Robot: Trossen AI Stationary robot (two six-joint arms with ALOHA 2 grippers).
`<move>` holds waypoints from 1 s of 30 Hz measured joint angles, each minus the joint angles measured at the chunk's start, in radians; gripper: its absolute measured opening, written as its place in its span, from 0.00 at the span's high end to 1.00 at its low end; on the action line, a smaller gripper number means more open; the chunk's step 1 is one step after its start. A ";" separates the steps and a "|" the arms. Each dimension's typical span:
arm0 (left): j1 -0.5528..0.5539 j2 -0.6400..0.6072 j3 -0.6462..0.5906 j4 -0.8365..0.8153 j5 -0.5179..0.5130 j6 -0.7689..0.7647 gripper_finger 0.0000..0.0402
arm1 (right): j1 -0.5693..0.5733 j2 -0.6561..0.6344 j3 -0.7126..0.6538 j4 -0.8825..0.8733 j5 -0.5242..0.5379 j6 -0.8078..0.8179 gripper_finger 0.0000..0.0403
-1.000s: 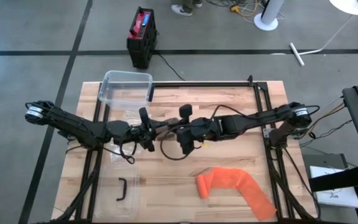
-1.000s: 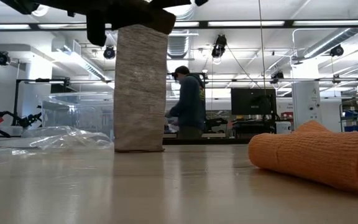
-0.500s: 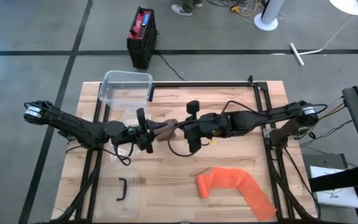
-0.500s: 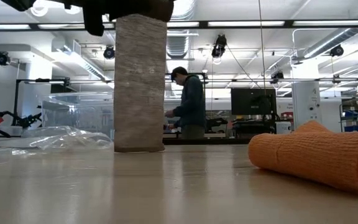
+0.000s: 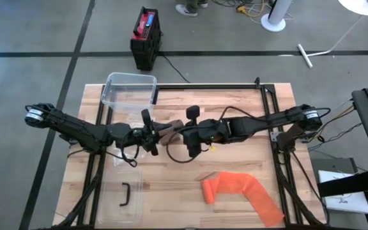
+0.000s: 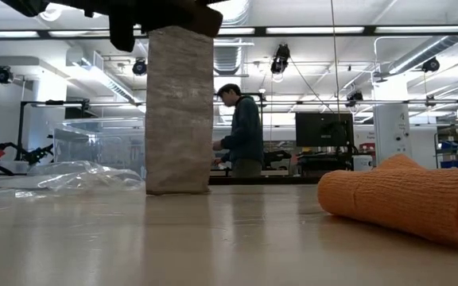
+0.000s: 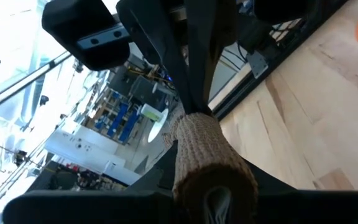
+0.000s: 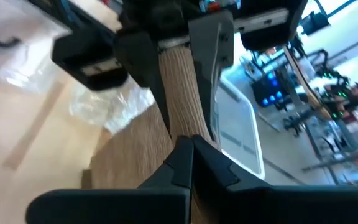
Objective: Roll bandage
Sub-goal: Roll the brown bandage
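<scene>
A beige knit bandage [image 5: 171, 130] spans between my two grippers above the table's middle. In the low view its loose strip [image 6: 179, 111] hangs straight down, and its lower end [image 6: 177, 189] rests on the table. My left gripper [image 5: 153, 133] holds the rolled part [image 7: 213, 165]. My right gripper [image 5: 185, 133] faces it from the right and is shut on the bandage [image 8: 180, 81]. An orange bandage [image 5: 241, 191] lies partly rolled at the near right and no gripper touches it; it also shows in the low view [image 6: 404, 199]. My left gripper holds the bandage's rolled end [image 7: 209, 149] between its two fingers, coming level from the table's left. The roll is lifted clear and points toward my right gripper. My right gripper pinches the bandage [image 8: 185, 127] between its shut fingers, coming level from the table's right, opposite my left gripper. The held part is clear of the table. The strip hangs below, with its end on the table.
A clear plastic box [image 5: 131, 89] stands at the far left. A clear lid with a black handle [image 5: 125, 193] lies at the near left, and crumpled clear wrap [image 6: 78, 176] lies beside it. A person [image 6: 241, 131] stands in the room behind the table.
My right gripper went a little toward the table's right edge, then came back toward my left gripper, now shut on the bandage. The hanging strip has stayed with its lower end on the table.
</scene>
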State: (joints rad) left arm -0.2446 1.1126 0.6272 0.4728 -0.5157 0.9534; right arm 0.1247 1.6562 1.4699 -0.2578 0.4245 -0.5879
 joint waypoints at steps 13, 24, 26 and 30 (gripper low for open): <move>-0.004 -0.002 -0.001 0.007 0.003 0.000 0.86 | -0.003 -0.025 0.003 -0.069 0.033 0.013 1.00; -0.005 -0.004 0.003 0.006 0.070 0.006 0.87 | -0.028 -0.052 0.047 0.006 -0.069 0.121 0.99; -0.005 -0.004 0.003 0.009 0.072 0.006 0.87 | -0.038 -0.033 0.047 0.002 -0.108 0.144 0.99; -0.006 -0.003 0.002 0.002 0.067 0.009 0.87 | -0.037 -0.016 0.046 -0.044 -0.153 0.161 0.99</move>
State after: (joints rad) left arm -0.2509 1.1099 0.6289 0.4744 -0.4487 0.9627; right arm 0.0879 1.6402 1.5162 -0.3018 0.2718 -0.4265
